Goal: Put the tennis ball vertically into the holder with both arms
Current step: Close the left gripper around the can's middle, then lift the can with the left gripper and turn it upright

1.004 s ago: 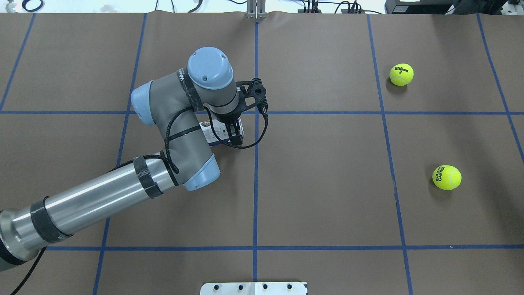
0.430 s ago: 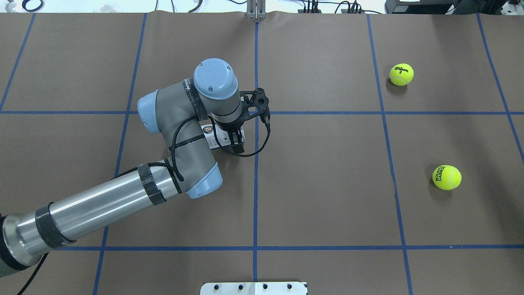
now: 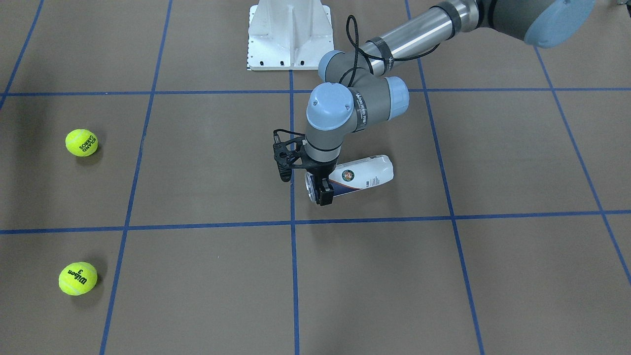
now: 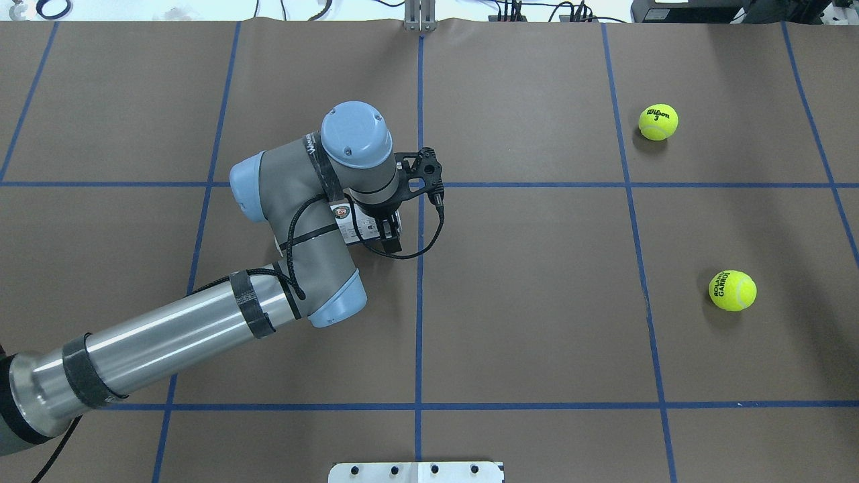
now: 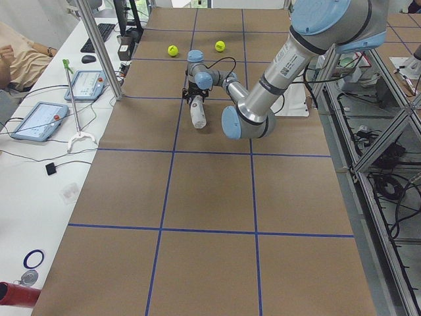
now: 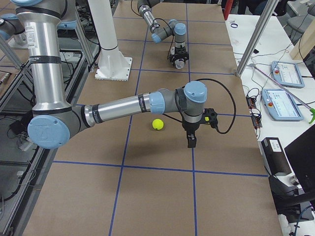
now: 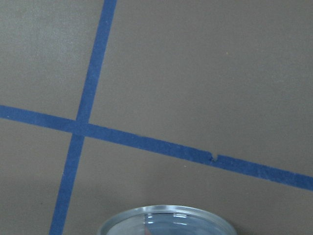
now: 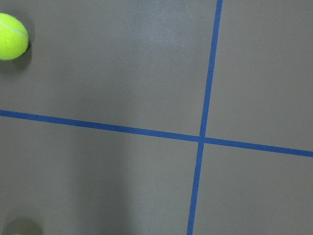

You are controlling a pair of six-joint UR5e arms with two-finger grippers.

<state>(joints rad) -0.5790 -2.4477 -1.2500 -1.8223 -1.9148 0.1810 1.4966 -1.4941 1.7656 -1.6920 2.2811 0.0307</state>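
Holder (image 3: 362, 175) on its side near the table's centre, with the open left gripper at its metal-rimmed mouth.
2 balls (image 4: 658, 122) (image 4: 732, 290) read "Wilson 3" and "Roland Garros"; the holder's logo is probably Roland Garros too. Right gripper (image 6: 190, 141): empty; cannot tell whether open or closed.

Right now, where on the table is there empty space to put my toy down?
The big middle stretch is bare, between the holder at the left gripper and the two tennis balls. The squares along the near edge beside the white pedestal are bare too. It is crowded around the holder, under the left arm.
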